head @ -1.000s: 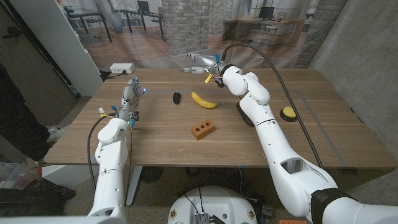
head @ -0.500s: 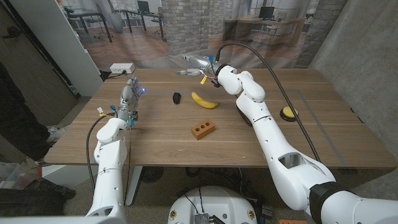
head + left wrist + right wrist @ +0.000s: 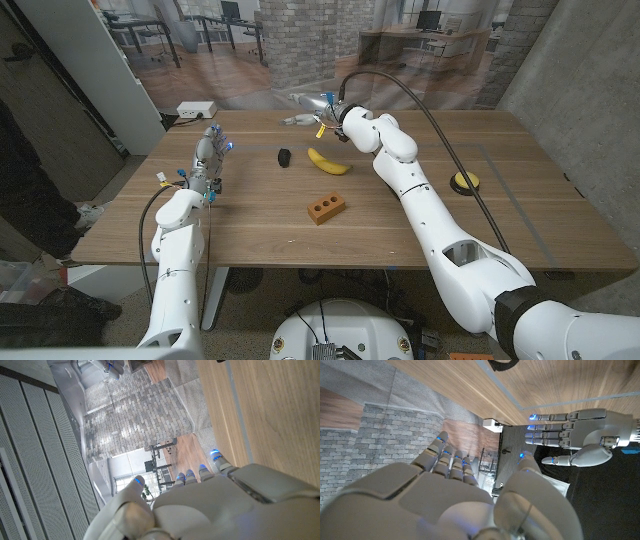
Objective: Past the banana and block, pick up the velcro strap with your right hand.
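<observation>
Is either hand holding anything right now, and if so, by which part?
Nothing is held. The right hand reaches over the table's far edge with fingers apart and empty; the left hand is open too. The strap lies untouched beside the banana.

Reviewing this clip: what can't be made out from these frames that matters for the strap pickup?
- Velcro strap: head view, a small dark blob, too small to confirm what it is or how it lies.
- Right hand: head view, too small and far to read its fingers.
- Banana and block: head view, plain.
- Yellow object: head view, partly behind the cable.
</observation>
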Controlling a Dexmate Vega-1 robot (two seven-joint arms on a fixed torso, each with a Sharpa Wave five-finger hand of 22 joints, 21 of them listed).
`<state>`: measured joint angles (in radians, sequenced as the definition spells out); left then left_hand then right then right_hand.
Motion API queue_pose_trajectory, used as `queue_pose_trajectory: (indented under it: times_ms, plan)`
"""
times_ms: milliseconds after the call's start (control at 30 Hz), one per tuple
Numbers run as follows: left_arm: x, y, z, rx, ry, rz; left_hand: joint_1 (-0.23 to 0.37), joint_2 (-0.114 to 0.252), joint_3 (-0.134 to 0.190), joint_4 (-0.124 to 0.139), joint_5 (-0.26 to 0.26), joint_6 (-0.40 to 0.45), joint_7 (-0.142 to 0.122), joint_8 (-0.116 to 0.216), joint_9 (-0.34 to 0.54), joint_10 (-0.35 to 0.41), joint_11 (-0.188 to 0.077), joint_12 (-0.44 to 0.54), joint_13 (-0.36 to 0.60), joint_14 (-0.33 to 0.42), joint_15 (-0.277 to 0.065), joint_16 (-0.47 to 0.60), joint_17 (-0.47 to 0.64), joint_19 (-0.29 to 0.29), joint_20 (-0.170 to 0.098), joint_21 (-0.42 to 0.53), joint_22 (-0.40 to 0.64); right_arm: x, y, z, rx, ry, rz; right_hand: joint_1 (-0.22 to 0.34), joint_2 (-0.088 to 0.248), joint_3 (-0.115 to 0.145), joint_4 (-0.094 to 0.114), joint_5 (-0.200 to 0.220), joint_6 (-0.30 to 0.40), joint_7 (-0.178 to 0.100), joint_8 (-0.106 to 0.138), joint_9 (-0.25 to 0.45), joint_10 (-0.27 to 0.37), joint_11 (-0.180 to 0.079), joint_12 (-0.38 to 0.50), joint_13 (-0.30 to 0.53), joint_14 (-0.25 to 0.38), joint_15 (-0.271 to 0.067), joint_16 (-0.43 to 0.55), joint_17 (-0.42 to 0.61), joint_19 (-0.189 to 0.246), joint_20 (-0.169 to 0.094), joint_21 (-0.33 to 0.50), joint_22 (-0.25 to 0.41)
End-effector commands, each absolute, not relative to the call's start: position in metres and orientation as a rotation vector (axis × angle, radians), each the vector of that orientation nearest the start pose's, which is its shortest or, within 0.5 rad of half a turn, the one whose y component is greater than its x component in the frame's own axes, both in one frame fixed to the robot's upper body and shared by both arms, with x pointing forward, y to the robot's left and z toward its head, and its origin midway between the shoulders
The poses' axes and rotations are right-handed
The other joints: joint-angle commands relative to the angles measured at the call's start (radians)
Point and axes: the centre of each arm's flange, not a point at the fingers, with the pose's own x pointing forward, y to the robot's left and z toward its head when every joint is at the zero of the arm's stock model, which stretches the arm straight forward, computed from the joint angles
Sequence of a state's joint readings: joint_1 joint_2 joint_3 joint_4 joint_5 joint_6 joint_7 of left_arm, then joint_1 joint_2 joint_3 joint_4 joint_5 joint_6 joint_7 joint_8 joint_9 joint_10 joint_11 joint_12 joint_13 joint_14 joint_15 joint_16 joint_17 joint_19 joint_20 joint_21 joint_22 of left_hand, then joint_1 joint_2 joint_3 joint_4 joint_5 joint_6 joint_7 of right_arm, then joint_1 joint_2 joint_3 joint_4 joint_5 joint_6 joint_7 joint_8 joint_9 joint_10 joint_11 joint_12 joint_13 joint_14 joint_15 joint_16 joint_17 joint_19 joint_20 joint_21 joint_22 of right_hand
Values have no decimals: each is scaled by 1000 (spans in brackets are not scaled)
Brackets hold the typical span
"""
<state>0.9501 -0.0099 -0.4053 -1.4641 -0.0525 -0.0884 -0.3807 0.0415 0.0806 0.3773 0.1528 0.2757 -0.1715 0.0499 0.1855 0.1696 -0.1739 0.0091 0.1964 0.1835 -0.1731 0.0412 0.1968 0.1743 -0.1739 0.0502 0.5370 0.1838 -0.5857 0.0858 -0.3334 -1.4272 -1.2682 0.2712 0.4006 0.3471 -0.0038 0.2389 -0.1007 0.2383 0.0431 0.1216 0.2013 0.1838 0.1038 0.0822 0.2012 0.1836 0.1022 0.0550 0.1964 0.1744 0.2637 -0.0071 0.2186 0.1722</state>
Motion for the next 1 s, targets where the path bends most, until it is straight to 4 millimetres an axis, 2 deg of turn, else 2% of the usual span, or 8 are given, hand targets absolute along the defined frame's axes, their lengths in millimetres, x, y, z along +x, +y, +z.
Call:
queue_pose_trajectory:
  times_ms: [33,467,1000]
  plan:
    - [614,384,-41,-76,-620,14,3,41,-2,0,2,-175,2,-3,5,-237,1,0,3,-280,-4,-5,4,-215,-6,-2,2,607,31,125,-1599,-836,244,11,-4,1,-8,6,10,14,4,5,10,3,4,5,9,0,4,2,6,4,2,4]
    - [612,386,-41,-46,-614,33,3,40,-4,0,3,-175,1,-2,5,-239,1,-1,3,-280,-4,-4,4,-213,-6,-7,3,611,46,121,-1647,-787,257,13,-26,-18,-14,10,62,12,18,7,78,3,21,8,70,-10,16,5,41,10,6,5]
    - [611,388,-42,-57,-619,32,3,40,-6,0,4,-175,1,-3,5,-239,-1,-1,2,-279,-3,-4,4,-211,-5,-14,3,615,62,117,-1682,-749,236,14,-30,-26,-13,14,84,9,21,7,97,4,22,10,93,-14,17,6,65,8,11,5]
